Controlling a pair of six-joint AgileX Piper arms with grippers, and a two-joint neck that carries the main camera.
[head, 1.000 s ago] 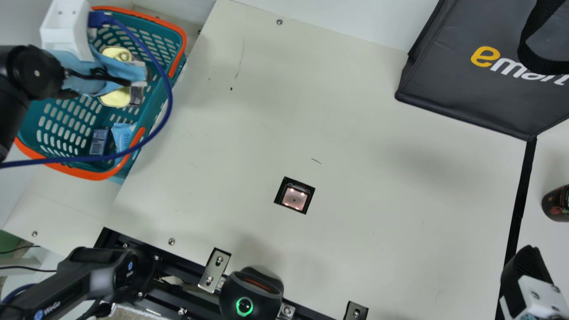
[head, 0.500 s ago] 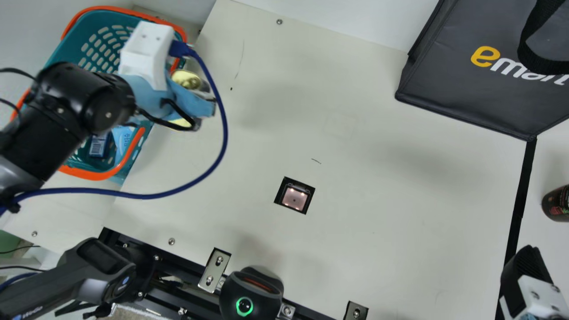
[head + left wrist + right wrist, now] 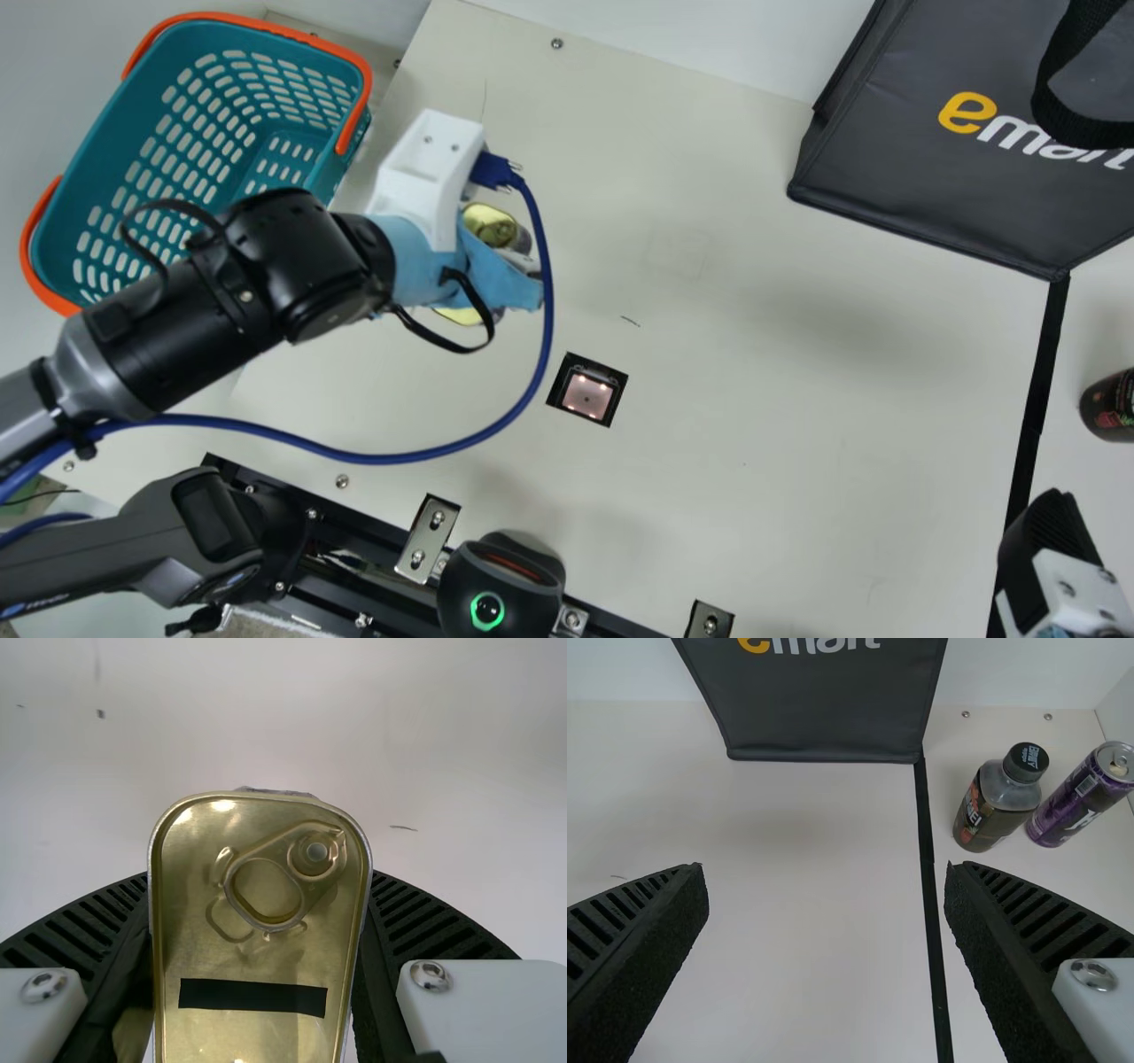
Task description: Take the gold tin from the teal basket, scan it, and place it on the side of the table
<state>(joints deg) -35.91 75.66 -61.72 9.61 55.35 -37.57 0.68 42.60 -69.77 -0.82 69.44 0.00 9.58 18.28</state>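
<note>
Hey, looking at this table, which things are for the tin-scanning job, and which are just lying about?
For the job:
gold tin, held in the left gripper
teal basket
lit square window in the table, apparently a scanner
black device with a green ring, perhaps

Just lying about:
black bag
bottle
purple can

Near the teal basket (image 3: 345,84), the robot's left arm (image 3: 266,266) pairs black casing with a silver-gray collar (image 3: 113,365), pale blue wrapping (image 3: 412,257), a white block (image 3: 425,173) and blue cable (image 3: 381,458); well apart from it, black ribbed fingers (image 3: 1054,527) meet a white mount (image 3: 1085,602) with silver screws (image 3: 1067,587).
</note>
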